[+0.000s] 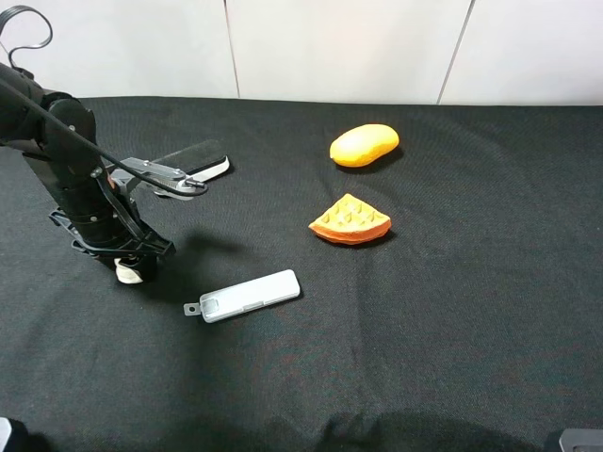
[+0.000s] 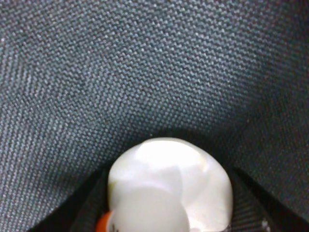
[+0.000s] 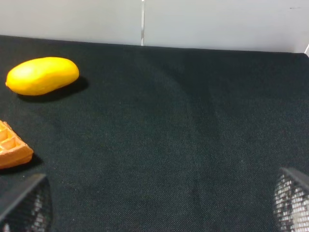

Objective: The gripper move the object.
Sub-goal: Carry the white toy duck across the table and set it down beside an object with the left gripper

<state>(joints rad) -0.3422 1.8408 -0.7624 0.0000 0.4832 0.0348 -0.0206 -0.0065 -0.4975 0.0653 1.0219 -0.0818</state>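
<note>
The object (image 1: 129, 272), a small cream-white lumpy piece, lies on the black cloth at the left, right under my left gripper (image 1: 135, 259). In the left wrist view the object (image 2: 169, 186) fills the space between the two dark fingers (image 2: 84, 212), which press against its sides. An orange spot shows at its lower edge. My right gripper (image 3: 154, 212) is open and empty over bare cloth; only its mesh fingertips (image 3: 292, 200) show at the view's lower corners.
A flat white rectangular case (image 1: 247, 296) lies just right of the object. A black-topped white block (image 1: 205, 160) sits behind the left arm. An orange mango-shaped lump (image 1: 364, 145) and an orange waffle wedge (image 1: 350, 221) lie at centre-right. White wall behind the table.
</note>
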